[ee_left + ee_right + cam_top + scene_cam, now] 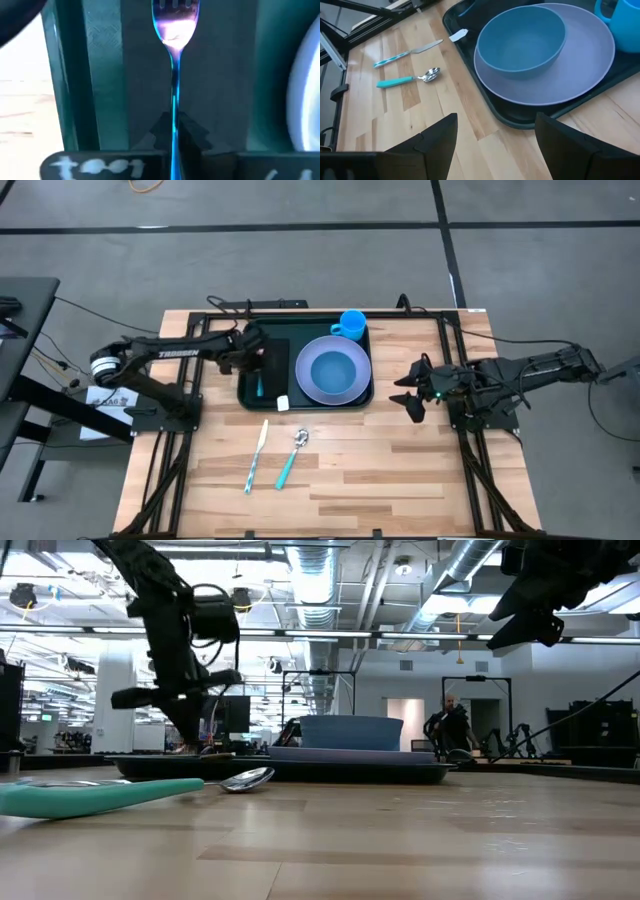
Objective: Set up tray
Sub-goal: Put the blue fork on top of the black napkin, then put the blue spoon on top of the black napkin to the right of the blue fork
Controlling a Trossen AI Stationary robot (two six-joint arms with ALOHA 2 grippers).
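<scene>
The dark green tray (243, 394) lies at the table's far middle. On it are a lilac plate (350, 385) with a blue bowl (333, 368), a blue cup (352, 325) and a black napkin (280, 342) at the left. My left gripper (258, 363) points down over the napkin and is shut on a fork (175, 30) with a teal handle. My right gripper (410, 390) hangs open and empty to the right of the tray; its wrist view shows the gap between its fingers (497, 145) wide. A knife (256, 455) and a teal-handled spoon (292, 458) lie flat on the wood in front of the tray. My left gripper pinches the fork's handle (174, 117) between its two fingers, which come from above and lie across it. The tines point away over the napkin (225, 75), and the handle's free end (258, 388) sticks out toward the near edge. Whether the fork rests on the napkin I cannot tell.
A small white tag (284, 404) lies at the tray's near rim. Black frame rails (165, 470) run along both table sides. Bare wood (380, 470) spreads in front of the tray. A person (447, 725) stands far off in the room behind.
</scene>
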